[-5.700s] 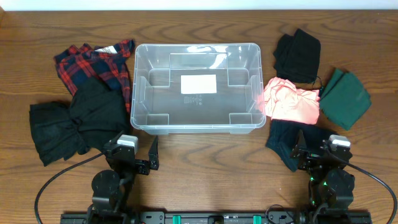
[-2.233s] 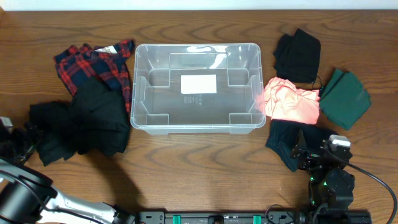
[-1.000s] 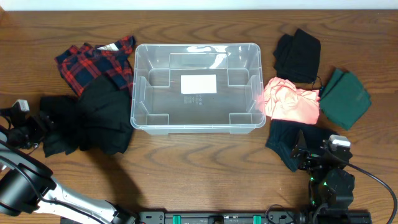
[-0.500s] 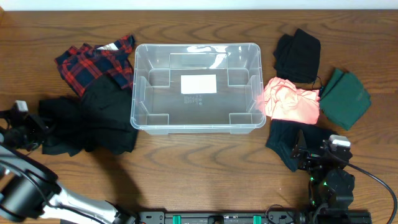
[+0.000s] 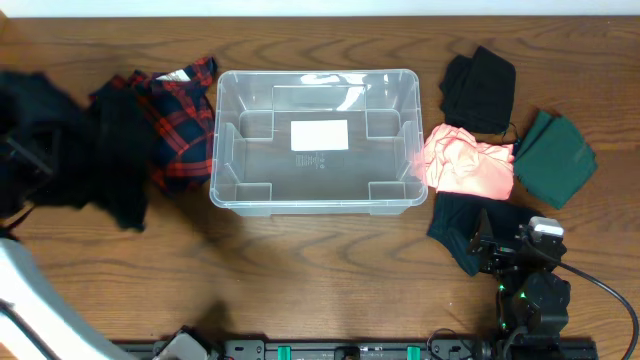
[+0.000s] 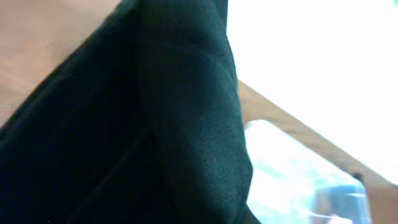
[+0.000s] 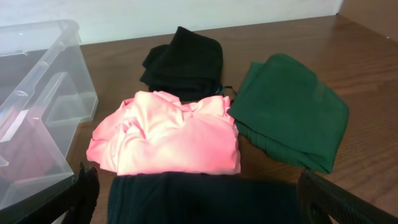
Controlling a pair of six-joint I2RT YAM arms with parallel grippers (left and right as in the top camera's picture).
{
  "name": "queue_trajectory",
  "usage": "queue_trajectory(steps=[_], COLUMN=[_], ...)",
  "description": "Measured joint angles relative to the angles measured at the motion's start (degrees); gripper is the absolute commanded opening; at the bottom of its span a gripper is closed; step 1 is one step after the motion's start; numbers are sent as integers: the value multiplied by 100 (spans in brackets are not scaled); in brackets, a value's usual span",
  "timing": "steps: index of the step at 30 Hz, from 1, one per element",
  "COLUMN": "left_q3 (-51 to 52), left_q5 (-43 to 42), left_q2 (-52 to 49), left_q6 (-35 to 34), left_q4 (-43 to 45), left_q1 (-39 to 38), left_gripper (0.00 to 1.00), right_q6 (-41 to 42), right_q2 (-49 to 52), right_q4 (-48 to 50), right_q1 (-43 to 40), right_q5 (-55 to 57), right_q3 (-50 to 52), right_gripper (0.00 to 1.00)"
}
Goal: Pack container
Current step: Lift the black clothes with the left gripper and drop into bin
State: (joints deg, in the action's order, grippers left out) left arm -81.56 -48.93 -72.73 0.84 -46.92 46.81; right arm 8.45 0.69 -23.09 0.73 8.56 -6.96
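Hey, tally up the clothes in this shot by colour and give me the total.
Black or near-black: 3 (left garment, far-right folded garment, front-right garment)
Red plaid shirt: 1
Pink garment: 1
Green garment: 1
Total: 6, none inside the container

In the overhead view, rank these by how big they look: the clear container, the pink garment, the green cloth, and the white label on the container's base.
1. The container, clearly the largest.
2. The pink garment and the green cloth, which look too alike to rank.
3. The white label, the smallest.
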Motion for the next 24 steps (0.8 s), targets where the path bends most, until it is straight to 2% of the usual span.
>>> queue_trajectory(steps=[7,13,19,24], left_q3=[2,2,2,2], left_q5=[28,1180,2374,3040], left_q2=[706,673,-328,-1539], left_q6=[-1493,-2203,-2999,-3783], left_q4=[1834,2225,2514,2870], left_q1=[-2186,-4253,-5685,-6382], left_gripper=[6,6,6,6], right_q6=[0,0,0,0], right_q2=[0,0,0,0], right_q4=[-2,0,-2,0], right_q1=[0,0,0,0], right_q5=[0,2,0,0], right_q3=[0,0,0,0], right_gripper=[99,99,99,99])
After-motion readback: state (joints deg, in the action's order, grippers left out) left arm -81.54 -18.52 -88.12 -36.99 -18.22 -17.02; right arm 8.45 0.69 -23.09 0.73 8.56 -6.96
